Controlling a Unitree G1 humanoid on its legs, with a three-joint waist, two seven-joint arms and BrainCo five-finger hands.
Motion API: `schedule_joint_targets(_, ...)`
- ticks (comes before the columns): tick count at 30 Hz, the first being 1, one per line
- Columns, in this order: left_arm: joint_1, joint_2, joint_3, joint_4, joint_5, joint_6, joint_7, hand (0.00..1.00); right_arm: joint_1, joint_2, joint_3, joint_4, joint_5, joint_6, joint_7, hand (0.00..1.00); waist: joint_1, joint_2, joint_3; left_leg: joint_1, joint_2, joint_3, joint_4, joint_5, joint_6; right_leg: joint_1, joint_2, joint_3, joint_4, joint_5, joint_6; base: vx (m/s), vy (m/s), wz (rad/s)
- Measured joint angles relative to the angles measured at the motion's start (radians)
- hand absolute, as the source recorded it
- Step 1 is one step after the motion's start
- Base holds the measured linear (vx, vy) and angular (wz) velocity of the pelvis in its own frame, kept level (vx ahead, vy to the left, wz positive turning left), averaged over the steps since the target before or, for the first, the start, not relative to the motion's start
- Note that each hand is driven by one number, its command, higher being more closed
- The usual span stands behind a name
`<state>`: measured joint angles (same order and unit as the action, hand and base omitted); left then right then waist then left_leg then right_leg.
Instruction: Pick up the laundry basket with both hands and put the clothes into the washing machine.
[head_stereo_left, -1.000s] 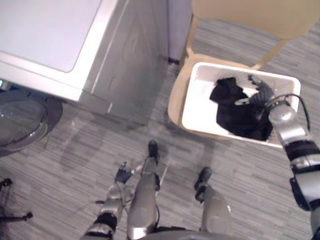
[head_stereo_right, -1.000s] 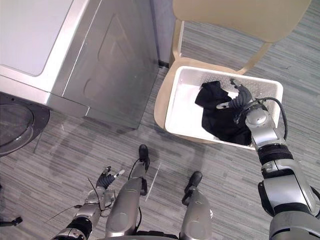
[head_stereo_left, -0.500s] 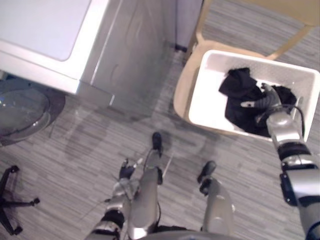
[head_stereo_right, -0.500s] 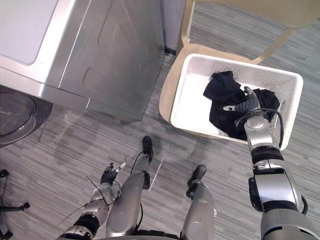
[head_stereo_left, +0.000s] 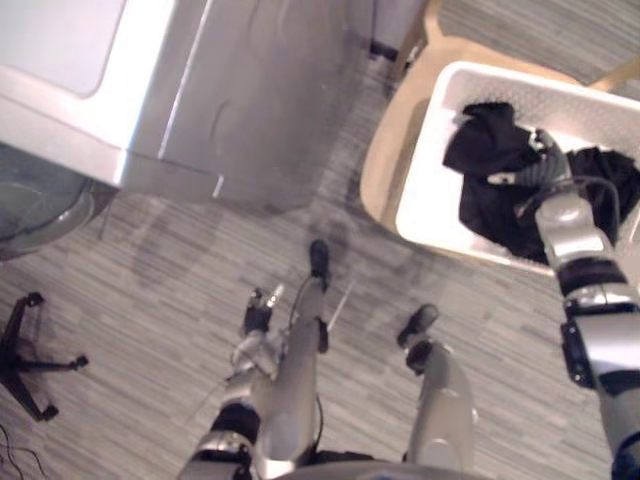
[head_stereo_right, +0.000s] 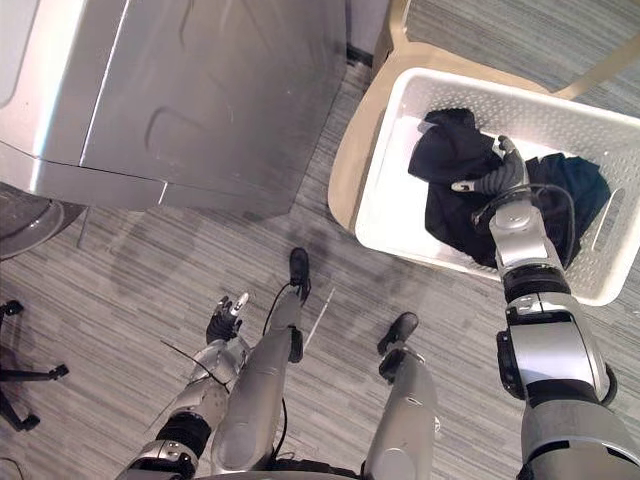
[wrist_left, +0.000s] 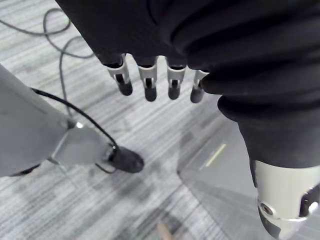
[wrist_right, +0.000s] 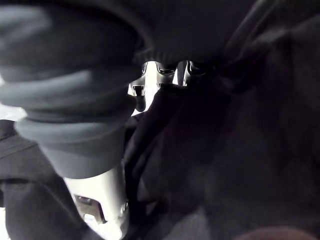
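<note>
The left hand (head_stereo_right: 224, 322) is hanging low, fingers relaxed, empty. The right hand (head_stereo_right: 497, 182) is resting, fingers spread, on black clothes (head_stereo_right: 450, 165) inside the white perforated plastic laundry basket (head_stereo_right: 470, 82); lifting it and loading the silver-grey washing machine (head_stereo_right: 200, 90) are remaining.

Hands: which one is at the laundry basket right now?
The right hand, down on the dark clothes inside the white laundry basket on the chair. The left hand hangs open over the floor, away from the basket.
</note>
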<state>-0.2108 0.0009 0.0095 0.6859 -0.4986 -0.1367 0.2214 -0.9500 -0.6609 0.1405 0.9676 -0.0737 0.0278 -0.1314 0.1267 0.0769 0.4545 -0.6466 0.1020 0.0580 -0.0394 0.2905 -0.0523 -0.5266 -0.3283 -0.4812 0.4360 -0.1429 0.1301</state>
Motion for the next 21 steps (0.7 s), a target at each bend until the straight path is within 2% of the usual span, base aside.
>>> schedule_joint_targets(4, -0.010, -0.019, 0.000, -0.032, 0.001, -0.001, 0.000, 0.00, -0.049, -0.016, 0.064, 0.005, -0.021, 0.000, -0.002, 1.00, 0.008, 0.000, 0.000, -0.022, 0.001, -0.009, 0.012, -0.001, 0.000, -0.008, 0.000, -0.012, 0.000, -0.002, -0.002, 0.02, 0.009, 0.05)
schedule_joint_targets(9, -0.010, -0.034, 0.006, -0.032, 0.001, 0.000, 0.002, 0.00, -0.084, -0.014, 0.079, 0.028, -0.035, 0.000, -0.001, 1.00, 0.027, 0.000, 0.000, -0.023, 0.006, -0.006, 0.015, -0.001, -0.001, -0.008, 0.005, -0.011, 0.000, -0.003, -0.004, 0.00, 0.000, 0.00)
schedule_joint_targets(15, -0.009, -0.043, 0.042, -0.027, 0.001, 0.004, 0.003, 0.00, -0.071, 0.014, 0.090, 0.027, -0.015, 0.004, 0.021, 1.00, 0.026, 0.000, 0.000, -0.010, 0.016, 0.005, 0.026, -0.001, 0.000, 0.008, 0.012, -0.010, 0.000, -0.003, -0.004, 0.00, -0.005, -0.01)
schedule_joint_targets(17, -0.005, -0.044, 0.041, -0.022, 0.001, 0.014, 0.003, 0.00, -0.061, 0.033, 0.085, 0.017, 0.006, 0.021, 0.024, 1.00, 0.025, 0.000, 0.000, 0.031, 0.019, 0.030, 0.027, -0.001, 0.000, 0.042, 0.011, -0.002, 0.000, -0.003, -0.004, 0.01, -0.032, -0.05)
schedule_joint_targets(21, 0.006, -0.029, 0.041, -0.008, 0.004, 0.018, 0.001, 0.00, -0.039, 0.028, 0.036, -0.112, 0.035, 0.021, 0.021, 1.00, 0.008, -0.002, 0.000, 0.108, 0.025, 0.067, 0.014, -0.003, -0.002, 0.096, 0.012, 0.020, -0.001, -0.005, -0.006, -0.02, -0.043, -0.11)
